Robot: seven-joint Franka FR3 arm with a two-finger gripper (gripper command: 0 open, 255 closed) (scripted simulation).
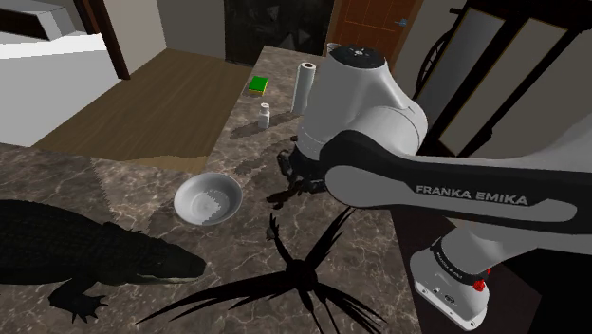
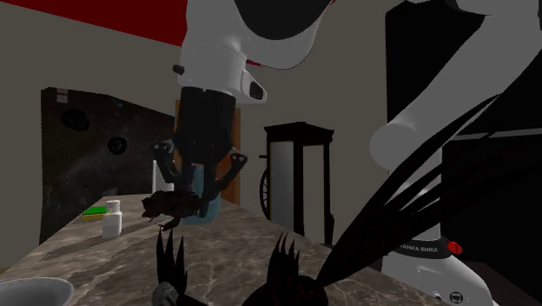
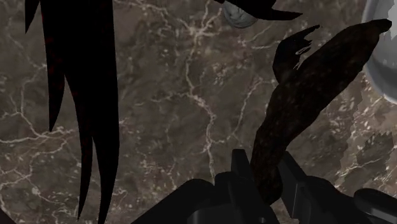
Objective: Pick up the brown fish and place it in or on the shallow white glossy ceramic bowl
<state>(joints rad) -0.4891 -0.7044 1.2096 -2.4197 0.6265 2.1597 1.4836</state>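
shallow white bowl (image 1: 180, 201) sits on the marble counter (image 1: 142, 180) at the shoulder view's left, apart from the gripper (image 2: 196, 182). jaws nearly closed, clamped on one end of the brown fish (image 3: 305, 95), which hangs clear of the counter. fish long axis runs straight out from the fingers, free end pointing at the bowl rim in the wrist view. next move, i'd say: carry toward the bowl, then release. only legible text: "franka emika" on the arm (image 1: 455, 180).

Dark veined marble counter (image 1: 142, 180) — brown wood floor (image 1: 180, 95) at eleven o'clock, a wooden door (image 1: 375, 24) at one o'clock, grey wall (image 1: 194, 24) between them.
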